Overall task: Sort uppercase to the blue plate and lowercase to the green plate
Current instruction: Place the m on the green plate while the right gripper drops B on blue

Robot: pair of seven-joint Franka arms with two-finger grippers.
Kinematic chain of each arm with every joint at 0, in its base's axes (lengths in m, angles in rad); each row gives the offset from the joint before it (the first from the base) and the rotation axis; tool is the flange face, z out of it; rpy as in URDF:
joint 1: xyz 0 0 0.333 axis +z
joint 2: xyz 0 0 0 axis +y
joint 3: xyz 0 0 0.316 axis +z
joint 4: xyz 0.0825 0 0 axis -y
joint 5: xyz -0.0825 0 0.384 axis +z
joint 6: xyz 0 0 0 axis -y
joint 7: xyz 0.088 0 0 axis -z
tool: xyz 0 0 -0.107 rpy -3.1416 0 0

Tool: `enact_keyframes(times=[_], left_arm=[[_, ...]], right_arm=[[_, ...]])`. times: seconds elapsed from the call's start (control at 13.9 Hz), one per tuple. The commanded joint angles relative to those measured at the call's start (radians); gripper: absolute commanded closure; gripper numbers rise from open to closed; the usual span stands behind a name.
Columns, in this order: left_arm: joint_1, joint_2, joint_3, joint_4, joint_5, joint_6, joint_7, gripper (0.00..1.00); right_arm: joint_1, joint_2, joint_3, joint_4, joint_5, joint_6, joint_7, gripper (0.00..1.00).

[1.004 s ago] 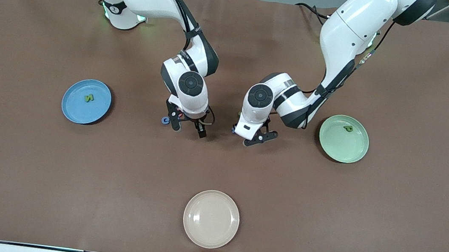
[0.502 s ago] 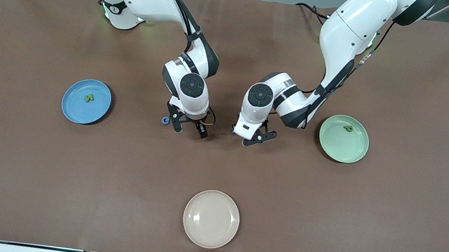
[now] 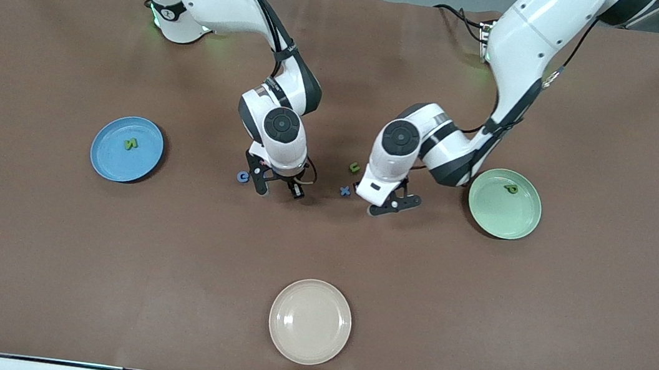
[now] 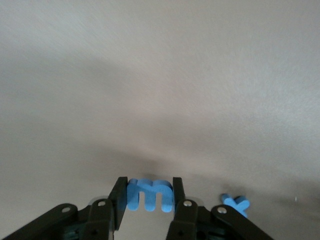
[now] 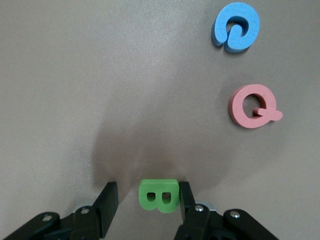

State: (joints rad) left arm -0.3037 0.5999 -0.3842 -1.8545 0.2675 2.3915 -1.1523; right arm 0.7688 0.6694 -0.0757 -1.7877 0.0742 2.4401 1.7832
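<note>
Two arms stand close at table middle, narrow gap between, green u [image 3: 354, 166] and blue x [image 3: 345, 191] lie in it. Wide bare table around cream plate [image 3: 307, 349].

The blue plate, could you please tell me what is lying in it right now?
In the blue plate lies one green N, off-centre toward the robots' bases. The rest of the plate shows bare; nothing covers it, and neither end effector is over it.
</note>
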Motion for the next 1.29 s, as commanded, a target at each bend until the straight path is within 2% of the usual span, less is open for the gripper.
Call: enact_keyframes(times=[0.0,0.14,0.22,0.36,0.79,0.86,1.0,1.22], left_arm=[[0.142,-0.145,-0.091,-0.156,0.009,-0.006,0.093,0.90],[0.252,-0.216,-0.152,-0.245,0.009,-0.006,0.178,0.90],[0.309,-0.253,-0.175,-0.287,0.010,-0.006,0.233,0.90],[0.391,-0.300,-0.191,-0.359,0.012,-0.006,0.336,0.90],[0.555,-0.344,-0.191,-0.465,0.024,-0.005,0.546,0.89],[0.599,-0.342,-0.191,-0.482,0.042,0.003,0.589,0.89],[0.652,-0.331,-0.191,-0.497,0.096,0.012,0.594,0.89],[0.675,-0.318,-0.191,-0.514,0.104,0.052,0.599,0.87]], right_arm=[[0.009,0.007,0.004,-0.009,0.009,-0.003,-0.008,0.72],[0.009,0.007,0.004,-0.009,0.009,-0.009,-0.010,0.92],[0.009,0.006,0.004,-0.009,0.007,-0.015,-0.010,0.97],[0.006,-0.004,0.004,-0.009,0.007,-0.038,-0.025,0.98],[-0.115,-0.217,0.002,-0.013,0.007,-0.451,-0.279,0.98],[-0.161,-0.290,0.001,-0.050,0.007,-0.528,-0.389,0.98],[-0.224,-0.381,-0.001,-0.139,-0.004,-0.549,-0.508,0.98],[-0.363,-0.488,-0.004,-0.269,-0.005,-0.550,-0.724,0.98]])
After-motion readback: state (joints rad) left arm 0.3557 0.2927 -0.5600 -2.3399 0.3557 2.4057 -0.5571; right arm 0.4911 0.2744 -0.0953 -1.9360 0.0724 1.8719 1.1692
